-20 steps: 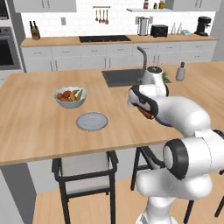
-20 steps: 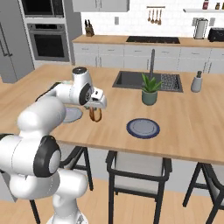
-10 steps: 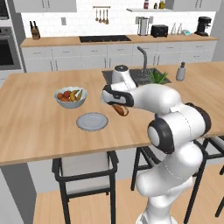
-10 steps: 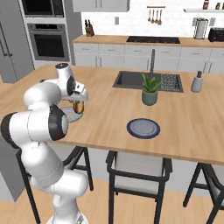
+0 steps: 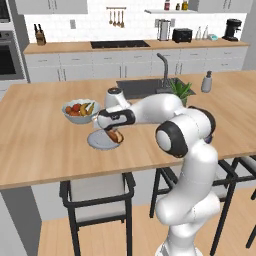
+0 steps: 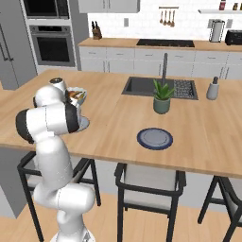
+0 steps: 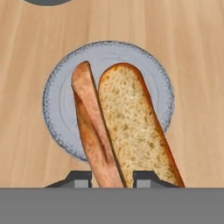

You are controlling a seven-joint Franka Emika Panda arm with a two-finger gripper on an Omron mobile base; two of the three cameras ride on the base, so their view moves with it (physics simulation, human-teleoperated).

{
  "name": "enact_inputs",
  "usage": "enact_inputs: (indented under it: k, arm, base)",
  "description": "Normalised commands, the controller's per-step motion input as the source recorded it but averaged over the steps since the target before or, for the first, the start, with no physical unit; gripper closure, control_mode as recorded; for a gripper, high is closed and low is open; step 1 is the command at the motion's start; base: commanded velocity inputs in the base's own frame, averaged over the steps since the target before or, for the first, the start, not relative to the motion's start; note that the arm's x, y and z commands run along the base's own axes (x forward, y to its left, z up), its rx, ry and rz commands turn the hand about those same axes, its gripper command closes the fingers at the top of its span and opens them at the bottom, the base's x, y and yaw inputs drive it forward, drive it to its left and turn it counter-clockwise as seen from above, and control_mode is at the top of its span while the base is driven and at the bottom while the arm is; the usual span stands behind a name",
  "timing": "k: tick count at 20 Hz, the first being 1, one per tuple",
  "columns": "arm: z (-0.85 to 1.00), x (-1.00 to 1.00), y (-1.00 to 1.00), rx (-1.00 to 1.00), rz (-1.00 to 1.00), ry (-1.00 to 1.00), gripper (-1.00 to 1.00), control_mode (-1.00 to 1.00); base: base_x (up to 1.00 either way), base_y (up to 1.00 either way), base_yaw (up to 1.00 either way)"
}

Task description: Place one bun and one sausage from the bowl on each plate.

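At the left of the wooden counter (image 5: pixel 45 140) sat the pale fruit bowl (image 5: pixel 80 111). Just beside it my gripper (image 5: pixel 114 136) hung over the blue-grey plate (image 7: pixel 57 83), clenched around a bun (image 7: pixel 131 127). The second plate (image 6: pixel 154 138) lay well apart, near the potted plant (image 6: pixel 161 96).

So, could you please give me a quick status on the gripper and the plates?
Gripper shut on golden-brown bun, above near blue-grey plate. Other blue-grey plate bare. Pale fruit bowl close behind; drop path looks open.
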Motion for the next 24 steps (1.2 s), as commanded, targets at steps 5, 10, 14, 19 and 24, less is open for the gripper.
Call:
enact_inputs:
  k: [5, 10, 14, 19, 24]
  arm:
    - [-0.25, 0.66, 0.13, 0.01, 0.01, 0.00, -1.00, -1.00]
    - [0.00, 0.00, -0.08, 0.00, 0.00, 0.00, -1.00, -1.00]
    - [0.04, -1.00, -0.89, 0.05, 0.00, -0.01, -1.00, -1.00]
    - [0.02, -1.00, -1.00, 0.08, 0.00, -0.07, -1.00, -1.00]
    - [0.07, -0.80, -0.80, 0.03, 0.00, -0.06, -1.00, 1.00]
  base:
    - [0.00, 0.00, 0.00]
    - [0.00, 0.00, 0.00]
    - [0.00, 0.00, 0.00]
    - [0.00, 0.00, 0.00]
    - [-0.20, -0.20, 0.00]
